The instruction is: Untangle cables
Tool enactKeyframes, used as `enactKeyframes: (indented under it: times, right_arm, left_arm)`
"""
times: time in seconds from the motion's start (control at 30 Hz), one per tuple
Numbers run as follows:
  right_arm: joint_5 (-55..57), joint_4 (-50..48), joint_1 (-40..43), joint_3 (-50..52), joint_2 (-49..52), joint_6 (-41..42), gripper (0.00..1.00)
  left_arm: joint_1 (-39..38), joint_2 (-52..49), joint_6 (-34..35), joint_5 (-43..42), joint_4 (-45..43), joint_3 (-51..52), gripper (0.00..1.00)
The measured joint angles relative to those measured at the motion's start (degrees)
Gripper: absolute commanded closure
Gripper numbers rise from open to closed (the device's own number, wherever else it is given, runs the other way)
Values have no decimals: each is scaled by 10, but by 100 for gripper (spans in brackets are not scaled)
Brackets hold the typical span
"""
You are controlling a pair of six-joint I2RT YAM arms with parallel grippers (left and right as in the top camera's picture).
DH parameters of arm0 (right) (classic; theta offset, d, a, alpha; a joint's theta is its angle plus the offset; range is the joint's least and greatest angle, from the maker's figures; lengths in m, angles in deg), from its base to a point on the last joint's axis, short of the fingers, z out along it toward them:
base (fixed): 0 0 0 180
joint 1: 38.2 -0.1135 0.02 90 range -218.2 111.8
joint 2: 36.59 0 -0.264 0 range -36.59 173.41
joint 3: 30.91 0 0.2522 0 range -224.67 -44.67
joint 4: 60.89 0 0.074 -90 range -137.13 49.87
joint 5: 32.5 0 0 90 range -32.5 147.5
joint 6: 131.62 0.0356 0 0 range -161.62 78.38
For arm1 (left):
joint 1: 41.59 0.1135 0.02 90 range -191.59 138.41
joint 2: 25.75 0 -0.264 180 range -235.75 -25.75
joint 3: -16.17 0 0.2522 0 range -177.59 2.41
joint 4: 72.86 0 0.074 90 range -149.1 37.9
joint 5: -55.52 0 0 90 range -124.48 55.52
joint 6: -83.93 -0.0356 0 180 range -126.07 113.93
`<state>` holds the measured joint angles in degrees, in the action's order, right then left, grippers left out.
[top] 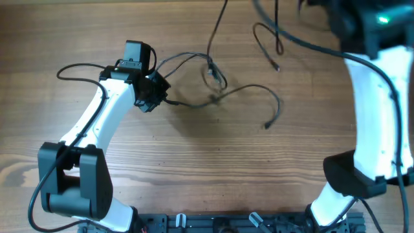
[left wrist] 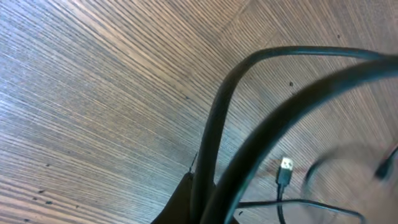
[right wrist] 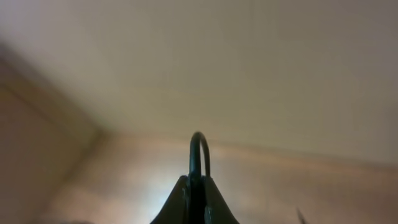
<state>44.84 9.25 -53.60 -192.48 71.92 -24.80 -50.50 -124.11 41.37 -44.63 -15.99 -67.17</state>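
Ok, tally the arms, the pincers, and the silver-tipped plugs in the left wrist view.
Arms: 2, left arm, right arm
Pincers: 2, left pincer, right pincer, both shut on cables
Silver-tipped plugs: 1, plug
Total: 5

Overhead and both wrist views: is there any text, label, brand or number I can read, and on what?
No readable text in any view.
cables: no print visible.
plug: bare metal, any marking too small to tell.
Right wrist view: blurred, no lettering.
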Motion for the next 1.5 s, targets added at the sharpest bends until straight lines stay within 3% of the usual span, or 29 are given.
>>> enactKeyframes:
  times: [0.2,0.3,0.43,0.57,0.73,0.93,1.03,1.2,1.5]
  right_arm:
    - [12,-38,18,-105,-2,24,96]
    - [73,10,33,-109,-3,-17,96]
    - [125,56,35,-37,-3,-99,96]
    - [216,7,49,34,14,-124,96]
    - [251,-62,176,34,9,-130,96]
    - [160,-147,412,32,2,-76,96]
    - [87,-149,466,31,2,-61,96]
    - [53,-101,482,31,17,-62,96]
    - [52,-89,478,83,168,-19,96]
  left_arm:
    - [0,-12,0,0,8,0,96]
    - [0,-14,0,0,10,0,96]
    - [0,-15,0,0,12,0,96]
    - [-5,-15,0,0,12,0,96]
    - [-11,-15,0,0,12,0,96]
    - [-11,-15,0,5,12,0,96]
    - [-11,-15,0,13,9,0,96]
    - [-11,-15,2,14,8,0,96]
    - [-11,-15,5,16,8,0,96]
